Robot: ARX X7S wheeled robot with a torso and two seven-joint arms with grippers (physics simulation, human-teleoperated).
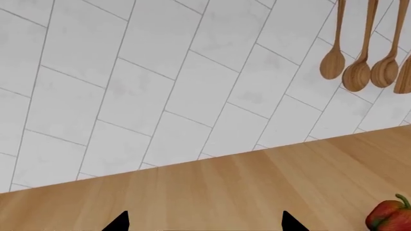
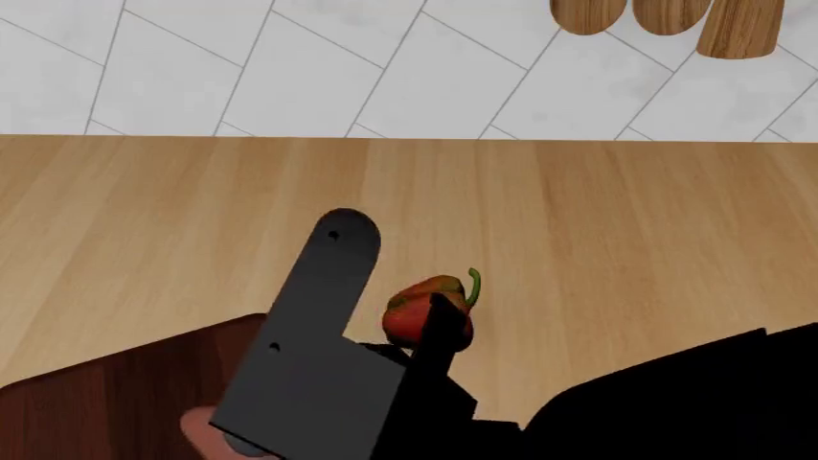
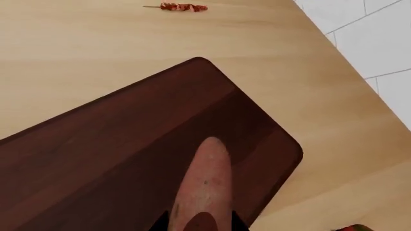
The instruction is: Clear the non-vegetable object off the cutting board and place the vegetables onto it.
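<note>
**Tuber on board, pepper and meat skewer on worktop**

Right wrist view: the pinkish-brown tuber (image 3: 204, 185) lies on the dark reddish-brown cutting board (image 3: 115, 144), lengthwise between the two dark fingertips of the right claw (image 3: 200, 222). The jaws flank its near end closely on both sides; actual contact cannot be confirmed, so grip state is undetermined. The tuber's far end points toward a rounded board corner.

The meat skewer (image 3: 183, 6) lies off the board, on the light wood worktop (image 3: 77, 53), well apart from the board.

Head view: the red bell pepper (image 2: 428, 309) with its curved green stem sits on the worktop, just beside the board's edge (image 2: 115, 393), not on it. A dark arm link (image 2: 313, 345) partly covers the pepper and the board.

Left wrist view: the left claw (image 1: 204, 224) shows two black fingertips set wide apart with nothing between them, above bare worktop. The pepper appears at the frame corner. Wooden spoons (image 1: 359, 70) hang on the white tiled wall (image 1: 160, 82).
</note>
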